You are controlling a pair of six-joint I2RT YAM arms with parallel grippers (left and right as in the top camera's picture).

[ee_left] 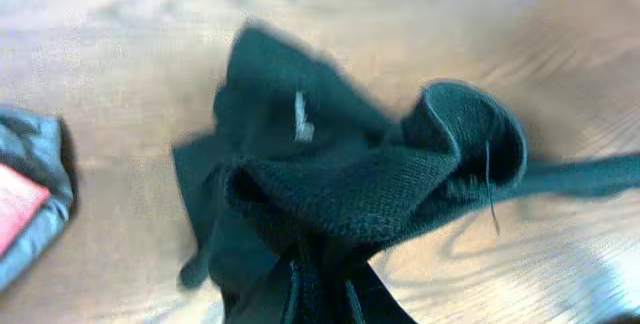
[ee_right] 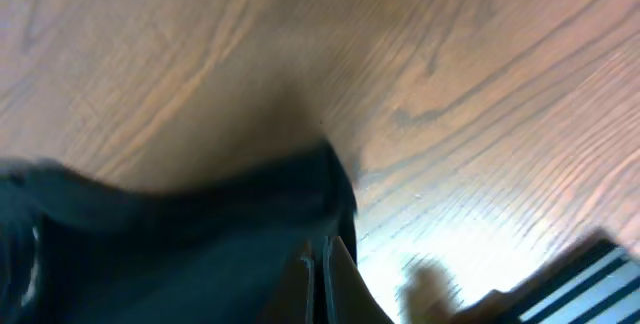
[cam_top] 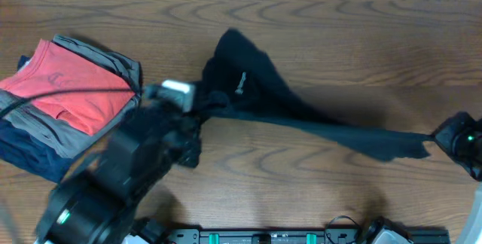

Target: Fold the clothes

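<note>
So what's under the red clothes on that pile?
A grey piece of clothing lies right under the red clothes, and a dark blue one sits below that. Anything else inside the pile is covered up.

One black shirt [cam_top: 256, 97] is counted on the single desk [cam_top: 339, 41]. Three folded garments are counted in one pile: one coral-red garment [cam_top: 68, 86], one grey garment [cam_top: 124, 65] and one navy garment [cam_top: 30, 157]. Two end effectors are counted, the left end effector [cam_top: 197, 112] and the right end effector [cam_top: 443, 135]. One white mark [cam_top: 241, 84] is made out on the shirt.
</note>
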